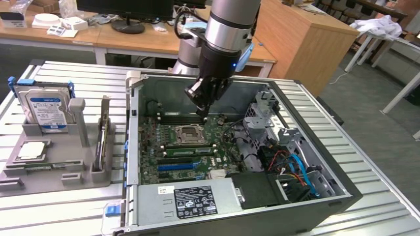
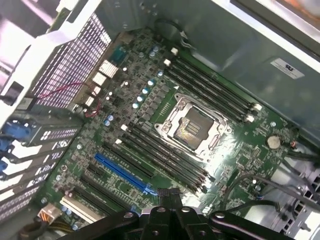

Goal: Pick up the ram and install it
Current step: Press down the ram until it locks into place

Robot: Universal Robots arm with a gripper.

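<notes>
Exterior view: the claw (image 1: 204, 114), pinched shut and empty, hangs inside the computer case (image 1: 341, 189). Motherboard (image 1: 190, 147) lies just beneath it. The ram (image 1: 102, 142) stands well apart.

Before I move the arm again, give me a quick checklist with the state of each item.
1. Claw closed: ok, it is shut.
2. Ram in the claw: not ok, the wrist view shows nothing between its tips.
3. Ram located: ok, it seems to be the thin stick on edge in the grey holder, at the exterior view's left.
4. Claw inside the open case, over the motherboard: ok.
5. Memory slots free: ok, at least some are empty; cannot tell how many.
6. Cables apart from the claw: ok, they lie at the exterior view's right.
</notes>
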